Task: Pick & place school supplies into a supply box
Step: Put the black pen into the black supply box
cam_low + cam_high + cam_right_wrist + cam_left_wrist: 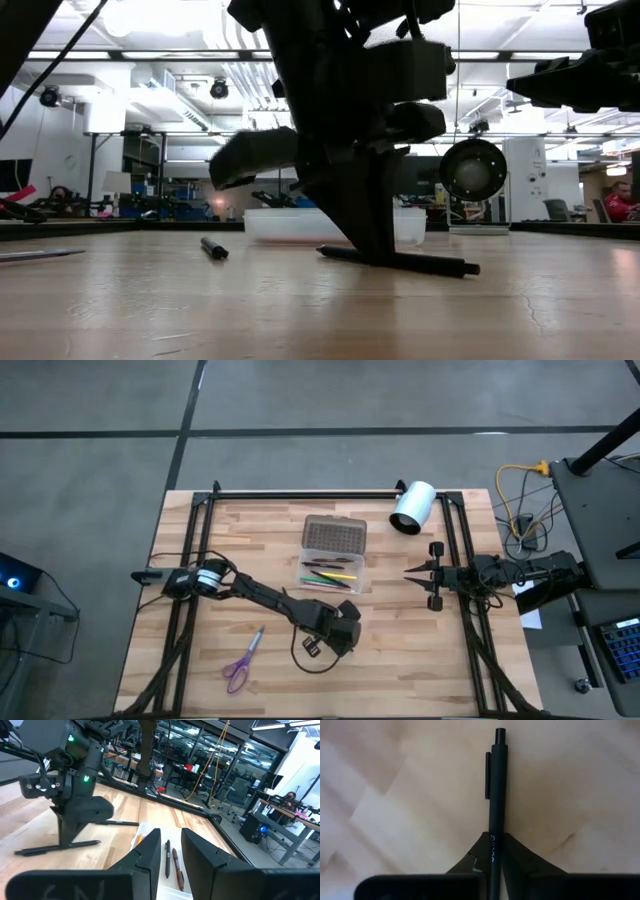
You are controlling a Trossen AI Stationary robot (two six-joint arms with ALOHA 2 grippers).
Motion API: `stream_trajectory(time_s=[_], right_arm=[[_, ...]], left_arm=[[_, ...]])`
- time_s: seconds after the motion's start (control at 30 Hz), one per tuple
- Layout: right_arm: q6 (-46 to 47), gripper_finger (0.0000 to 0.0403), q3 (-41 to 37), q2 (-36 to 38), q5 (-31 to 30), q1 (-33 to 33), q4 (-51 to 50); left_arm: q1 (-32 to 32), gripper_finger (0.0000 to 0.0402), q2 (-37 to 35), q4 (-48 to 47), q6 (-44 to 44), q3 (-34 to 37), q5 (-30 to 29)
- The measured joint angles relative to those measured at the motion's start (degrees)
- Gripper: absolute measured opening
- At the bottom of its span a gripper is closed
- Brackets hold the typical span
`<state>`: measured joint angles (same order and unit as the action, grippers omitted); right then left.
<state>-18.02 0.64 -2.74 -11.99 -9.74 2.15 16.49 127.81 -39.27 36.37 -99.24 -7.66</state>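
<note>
My left gripper (340,632) stands near the table's middle, pointing down, shut on a black pen (497,795) that lies on the wood (430,265). The supply box (365,582) sits just beyond it with its dotted lid (335,532) folded open toward the far edge and several pens (330,575) lying inside. Purple-handled scissors (240,665) lie flat nearer the near-left corner. Another dark pen (213,247) lies loose on the table. My right gripper (167,850) hovers open at the box's right side, touching nothing. My left gripper pinches the black pen's barrel (493,840) below the clip, between its two fingers (520,857). The fingers come from above, pointing down, with the pen running out between them. The pen lies flat on the table, its clip end sticking out past the fingers.
A white cylinder (413,507) with a dark opening lies on its side at the far right of the table. A black frame rail (300,493) runs along the far edge. Bare wood stretches between the scissors and the left gripper.
</note>
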Motion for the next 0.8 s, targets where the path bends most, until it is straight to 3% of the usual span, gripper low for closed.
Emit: stream_trajectory(time_s=[0.47, 0.8], right_arm=[[0.0, 0.0068, 0.0, 0.0, 0.0, 0.0, 0.0], [0.0, 0.0068, 0.0, 0.0, 0.0, 0.0, 0.0]], left_arm=[[-0.1, 0.0004, -0.5, 0.3, -3.5, 0.0, -18.5], [0.1, 0.0001, -1.0, -0.9, -5.4, 0.0, -14.7]])
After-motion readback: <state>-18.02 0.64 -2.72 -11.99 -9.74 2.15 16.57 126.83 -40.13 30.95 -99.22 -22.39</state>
